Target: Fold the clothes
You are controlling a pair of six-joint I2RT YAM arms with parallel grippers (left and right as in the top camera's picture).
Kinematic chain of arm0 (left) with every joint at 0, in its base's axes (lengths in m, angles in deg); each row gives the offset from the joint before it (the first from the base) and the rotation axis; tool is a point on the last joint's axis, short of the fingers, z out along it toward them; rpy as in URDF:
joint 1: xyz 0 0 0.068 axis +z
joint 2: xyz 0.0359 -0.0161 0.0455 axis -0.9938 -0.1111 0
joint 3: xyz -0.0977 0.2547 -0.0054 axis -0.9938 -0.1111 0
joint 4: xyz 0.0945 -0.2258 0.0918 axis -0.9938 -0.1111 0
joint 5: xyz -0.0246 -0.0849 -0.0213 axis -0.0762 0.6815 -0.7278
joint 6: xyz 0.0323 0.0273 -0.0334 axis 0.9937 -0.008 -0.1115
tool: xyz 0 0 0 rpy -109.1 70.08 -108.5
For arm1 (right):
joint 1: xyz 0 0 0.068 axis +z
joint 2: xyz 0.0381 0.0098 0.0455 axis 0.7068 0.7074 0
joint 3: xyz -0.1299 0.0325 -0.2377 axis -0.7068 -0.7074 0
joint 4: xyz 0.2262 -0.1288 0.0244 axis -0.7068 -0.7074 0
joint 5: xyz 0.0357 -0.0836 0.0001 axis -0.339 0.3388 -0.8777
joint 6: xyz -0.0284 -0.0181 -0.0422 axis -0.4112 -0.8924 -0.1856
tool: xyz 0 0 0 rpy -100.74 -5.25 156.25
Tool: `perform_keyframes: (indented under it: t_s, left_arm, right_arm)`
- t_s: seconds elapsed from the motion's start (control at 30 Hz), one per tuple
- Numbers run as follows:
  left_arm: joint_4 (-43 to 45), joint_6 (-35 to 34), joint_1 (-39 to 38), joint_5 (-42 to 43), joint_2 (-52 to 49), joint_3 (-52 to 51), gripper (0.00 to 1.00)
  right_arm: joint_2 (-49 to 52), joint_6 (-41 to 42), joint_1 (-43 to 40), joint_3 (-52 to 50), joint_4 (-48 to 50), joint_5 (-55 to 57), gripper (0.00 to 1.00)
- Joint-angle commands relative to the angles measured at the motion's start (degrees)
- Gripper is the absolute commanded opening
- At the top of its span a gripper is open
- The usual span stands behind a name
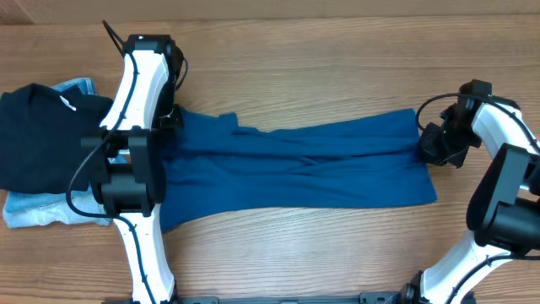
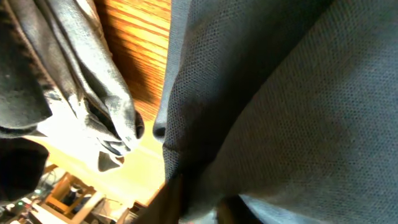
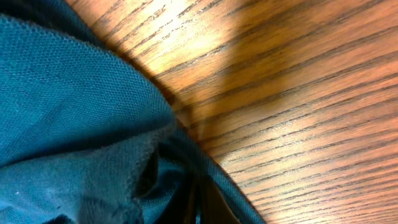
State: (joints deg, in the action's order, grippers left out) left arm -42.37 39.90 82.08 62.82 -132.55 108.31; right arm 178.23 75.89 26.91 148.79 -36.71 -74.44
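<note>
A wooden table point(image 1: 337, 253) with a warm, streaked grain fills the overhead view. The clothes point(image 1: 295, 165), a plain teal-blue garment, lie across its middle, drawn out lengthwise from left to right, with long shallow creases running along the stretch. The cloth is wider at the left end, and somewhat narrower at the right. The left gripper point(image 1: 171, 120) sits at the upper left corner of the garment. In the left wrist view the fabric hangs very close to the lens and covers most of the frame, its edge running down into the dark fingers at the bottom, with the jaws slightly open at the cloth. The right gripper point(image 1: 432, 145) meets the middle of the right edge of the garment. The right wrist view shows folds of the knit gathering into the fingers at the lower edge, the jaws pinching that edge, with bare wood beside it. At the far left of the table, beyond the left arm, a folded black garment point(image 1: 38, 135) rests on top of light blue jeans point(image 1: 34, 211), whose denim shows above and below it.
</note>
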Motion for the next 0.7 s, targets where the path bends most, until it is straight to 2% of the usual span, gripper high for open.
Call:
perform_keyframes:
  t_s: [0.0, 0.23, 0.33, 0.37, 0.47, 0.5, 0.57, 0.67]
  left_arm:
    - [-0.2, 0.1, -0.3, 1.8, 1.4, -0.2, 0.25]
    - [-2.8, 0.1, -0.3, 2.3, 1.4, -0.2, 0.27]
    - [-3.6, 5.0, -0.3, 9.6, 1.4, -1.0, 0.36]
    - [-3.6, 5.2, -0.3, 10.4, 1.4, -1.5, 0.47]
    - [-2.4, 6.4, -0.3, 10.2, 1.4, -1.4, 0.30]
    - [-1.2, 8.1, -0.3, 10.2, 1.4, -1.3, 0.29]
    - [0.5, 9.6, -0.3, 10.4, 1.4, 0.2, 0.28]
    - [4.2, 10.8, -0.3, 11.9, 1.4, 5.1, 0.35]
  right_arm:
    - [0.9, 0.2, -0.4, -0.3, 0.2, 0.8, 0.04]
    - [0.9, 0.2, -0.4, -0.3, 0.1, 0.8, 0.05]
    - [0.9, 0.2, -0.4, -0.3, 0.0, 0.8, 0.09]
    - [0.9, 0.2, -0.4, -0.3, 0.0, 0.8, 0.15]
    - [0.9, 0.2, -0.4, -0.3, 0.0, 0.8, 0.19]
    - [0.9, 0.2, -0.4, -0.2, 0.0, 0.7, 0.20]
    - [0.8, 0.3, -0.4, 0.8, -1.3, 0.7, 0.20]
    - [-0.8, 0.9, -0.4, 5.6, -6.3, 0.8, 0.25]
